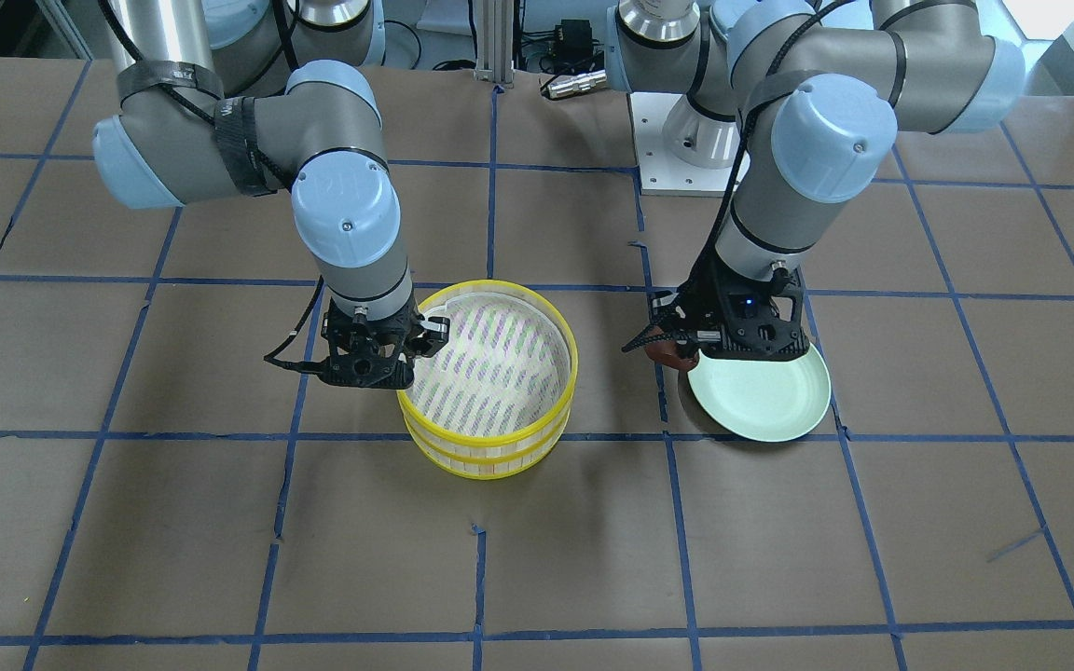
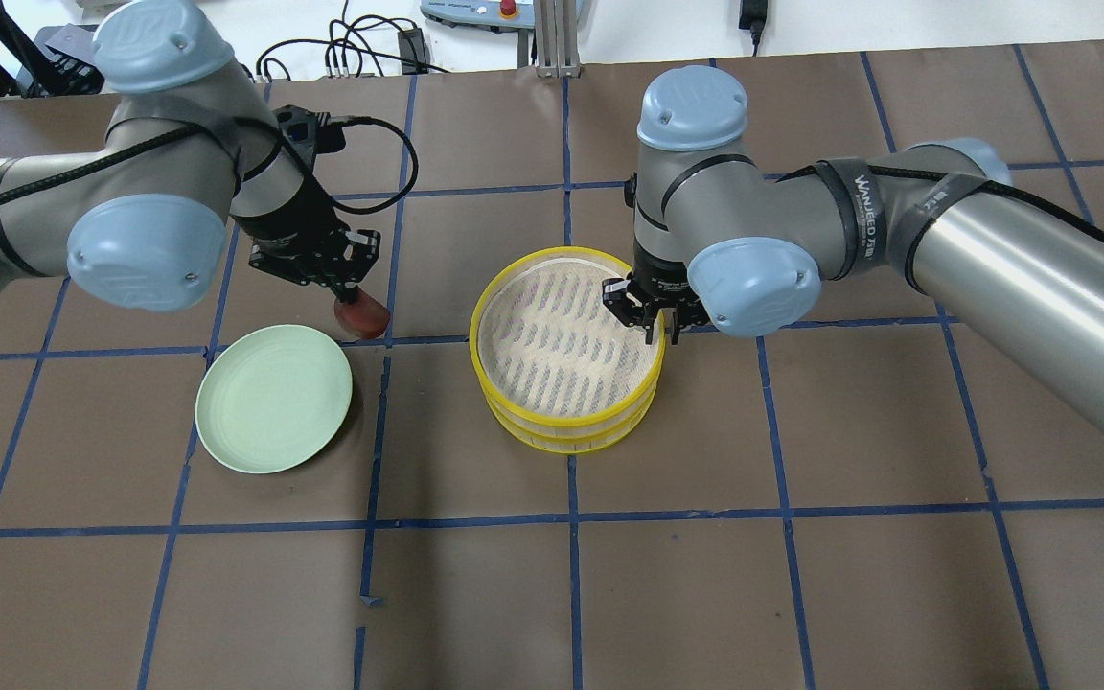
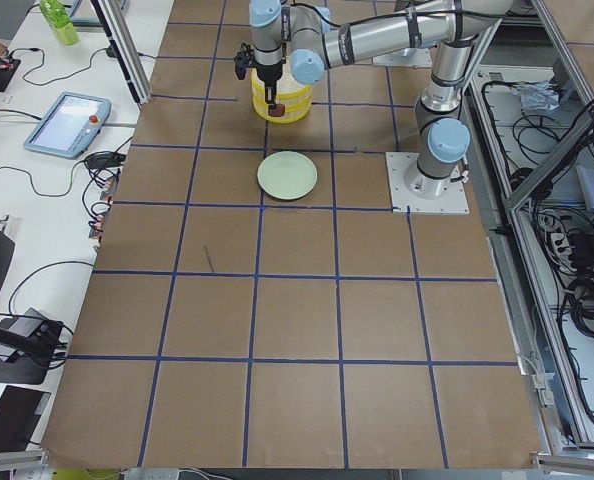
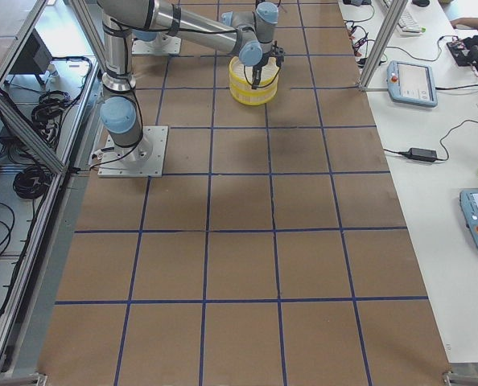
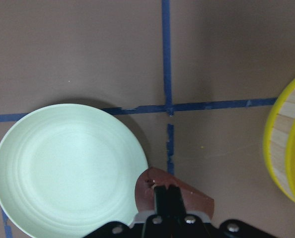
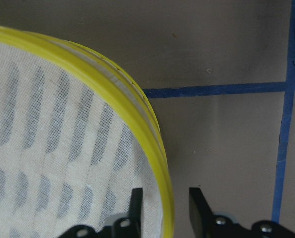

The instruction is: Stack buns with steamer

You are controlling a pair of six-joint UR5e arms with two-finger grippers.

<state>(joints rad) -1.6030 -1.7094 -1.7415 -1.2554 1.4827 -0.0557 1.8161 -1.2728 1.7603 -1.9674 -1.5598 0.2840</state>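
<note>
The yellow-rimmed steamer (image 2: 571, 422), two tiers high, stands at mid table; its striped mesh floor shows nothing on it. My right gripper (image 2: 659, 326) is open, its jaws straddling the steamer's rim (image 6: 137, 106) with a gap on each side. My left gripper (image 2: 354, 303) is shut on the dark reddish-brown bun (image 2: 365, 318) and holds it well above the table beside the pale green plate (image 2: 274, 398). The left wrist view shows the bun (image 5: 187, 198) at the plate's edge (image 5: 68, 168). The plate is bare. The white bun is out of view.
Brown table paper with a blue tape grid. The left arm's white base plate (image 1: 677, 177) sits behind the plate in the front view. A cable loops off the left wrist (image 2: 389, 134). The steamer's edge also shows in the left wrist view (image 5: 286, 148).
</note>
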